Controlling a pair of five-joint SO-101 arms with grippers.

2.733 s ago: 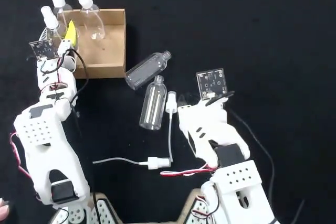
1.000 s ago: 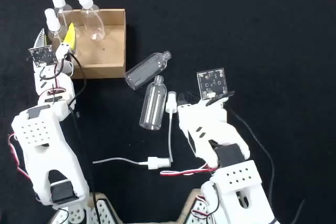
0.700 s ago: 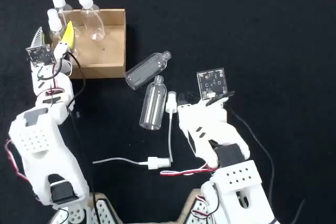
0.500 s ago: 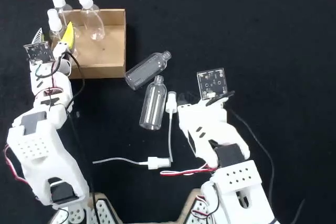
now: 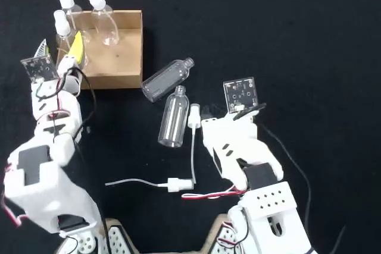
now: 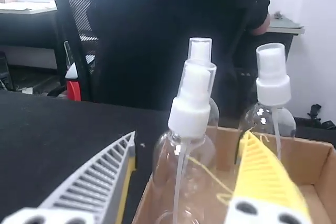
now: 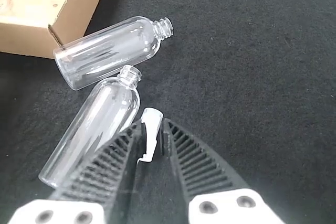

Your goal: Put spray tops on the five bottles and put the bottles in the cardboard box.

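The cardboard box (image 5: 119,79) sits at the back left and holds three capped bottles. The nearest capped bottle (image 5: 61,25) stands at the box's left side, between the spread fingers of my open left gripper (image 5: 59,38) and free of them. In the left wrist view this bottle (image 6: 186,145) rises between the grey finger (image 6: 100,177) and the yellow finger (image 6: 262,177). Two uncapped bottles (image 5: 168,79) (image 5: 174,116) lie mid-table. My right gripper (image 7: 151,129) is shut and empty near a spray top (image 7: 149,135) beside the nearer bottle (image 7: 97,127).
A second spray top (image 5: 178,184) lies near the front with its tube trailing left. Red and white cables run by the right arm's base. The box corner (image 7: 68,17) is close to the farther lying bottle (image 7: 110,51). Black table stretches to the right.
My left gripper opened and let go of the capped bottle, which now stands in the box. The left arm then drew back slightly to the left. The right arm has not moved.
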